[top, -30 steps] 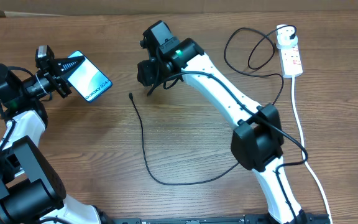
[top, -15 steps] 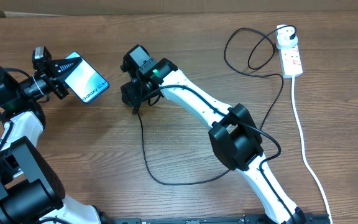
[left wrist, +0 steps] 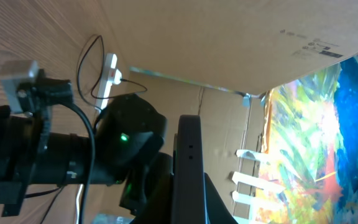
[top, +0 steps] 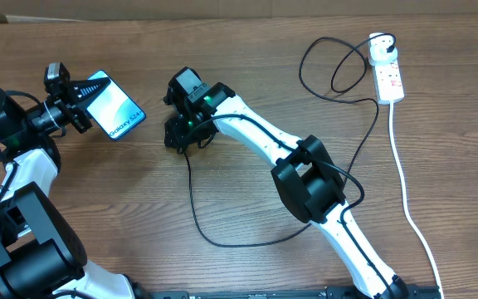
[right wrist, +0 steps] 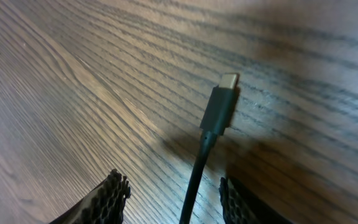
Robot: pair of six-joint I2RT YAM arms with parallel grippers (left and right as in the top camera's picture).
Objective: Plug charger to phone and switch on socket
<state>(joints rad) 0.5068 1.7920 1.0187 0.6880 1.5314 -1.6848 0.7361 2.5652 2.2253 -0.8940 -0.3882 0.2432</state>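
Note:
My left gripper is shut on the phone, a slim smartphone with a cyan-blue screen held tilted above the table's left; its dark edge shows in the left wrist view. My right gripper is open, low over the table, its fingers astride the charger's thin black cable just behind the connector tip, which lies on the wood. The cable loops across the table to a black plug in the white socket strip at the far right.
The socket's white cord runs down the right side toward the front edge. The black cable makes a loop left of the strip. A cardboard wall borders the table's far edge.
My right gripper moved left and down from mid-table until it straddles the cable's connector end. The left gripper with the phone shifted slightly left, then stayed still.

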